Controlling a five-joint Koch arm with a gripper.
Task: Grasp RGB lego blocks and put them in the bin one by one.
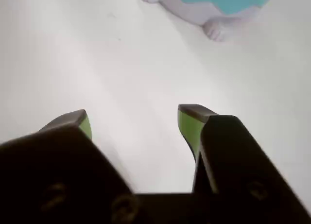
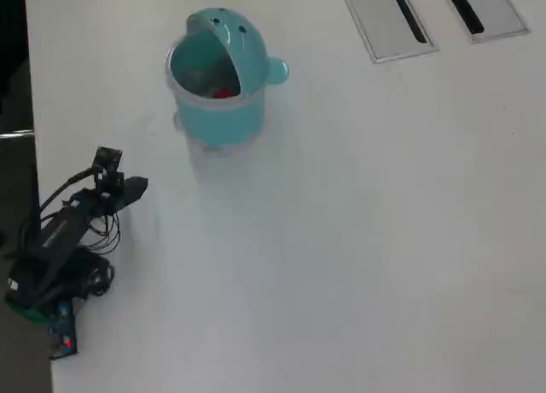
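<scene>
Koch arm gripper [image 1: 133, 122], jaws part open and empty over bare white table [image 2: 358, 239]; teal bin [image 2: 217, 78] far beyond, red block [image 2: 225, 92] inside; other blocks unseen, so advise locating one before descending.

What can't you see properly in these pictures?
- Bin: in the wrist view the top edge cuts it off, and it is blurred.
- Inside the bin: the overhead view shows a red bit; the hood hides the rest.
- Gripper: too small overhead to make out; the wrist view shows it open and empty.
</scene>
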